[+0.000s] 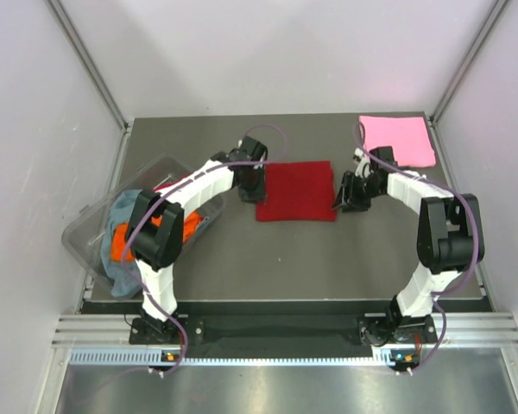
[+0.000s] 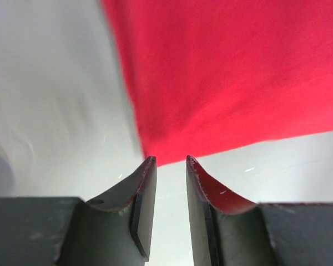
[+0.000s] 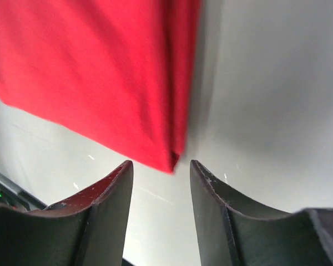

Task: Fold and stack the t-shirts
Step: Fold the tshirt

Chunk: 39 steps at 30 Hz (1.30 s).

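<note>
A dark red t-shirt (image 1: 297,191) lies folded into a rectangle at the table's middle. My left gripper (image 1: 250,184) is at its left edge, jaws open and empty; in the left wrist view the gripper (image 2: 171,160) points at a corner of the red cloth (image 2: 222,77). My right gripper (image 1: 345,194) is at the shirt's right edge, open and empty; in the right wrist view the gripper (image 3: 161,166) faces the folded corner (image 3: 100,72). A light pink t-shirt (image 1: 399,140) lies folded at the back right. Orange (image 1: 183,228) and grey-blue (image 1: 125,211) shirts lie in the tub.
A clear plastic tub (image 1: 91,233) sits at the table's left edge with crumpled shirts in it. Grey walls close in the table on the left, back and right. The arm bases stand on a metal rail (image 1: 276,332) at the near edge.
</note>
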Each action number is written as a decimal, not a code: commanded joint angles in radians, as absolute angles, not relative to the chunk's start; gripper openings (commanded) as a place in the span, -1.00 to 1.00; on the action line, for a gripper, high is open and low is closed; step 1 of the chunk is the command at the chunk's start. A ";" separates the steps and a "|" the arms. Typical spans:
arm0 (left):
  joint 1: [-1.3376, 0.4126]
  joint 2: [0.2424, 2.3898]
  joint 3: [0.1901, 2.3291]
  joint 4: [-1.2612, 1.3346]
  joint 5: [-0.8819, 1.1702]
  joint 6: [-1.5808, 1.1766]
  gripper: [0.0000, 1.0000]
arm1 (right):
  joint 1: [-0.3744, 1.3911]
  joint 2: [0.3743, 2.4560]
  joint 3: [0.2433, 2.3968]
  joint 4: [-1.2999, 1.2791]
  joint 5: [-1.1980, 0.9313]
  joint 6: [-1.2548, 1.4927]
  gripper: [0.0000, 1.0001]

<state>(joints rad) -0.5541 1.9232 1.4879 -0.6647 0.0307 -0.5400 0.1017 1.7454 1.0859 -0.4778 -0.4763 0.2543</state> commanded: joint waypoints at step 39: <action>-0.384 2.342 1.976 -0.528 0.043 -0.431 -0.39 | 0.052 2.206 1.617 -0.308 -0.552 0.258 -0.43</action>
<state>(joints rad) -0.3943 2.3402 1.9388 -0.5449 0.0532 -0.4458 0.0689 2.2131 1.6230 -0.3813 -0.5484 0.2520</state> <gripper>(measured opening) 0.304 0.288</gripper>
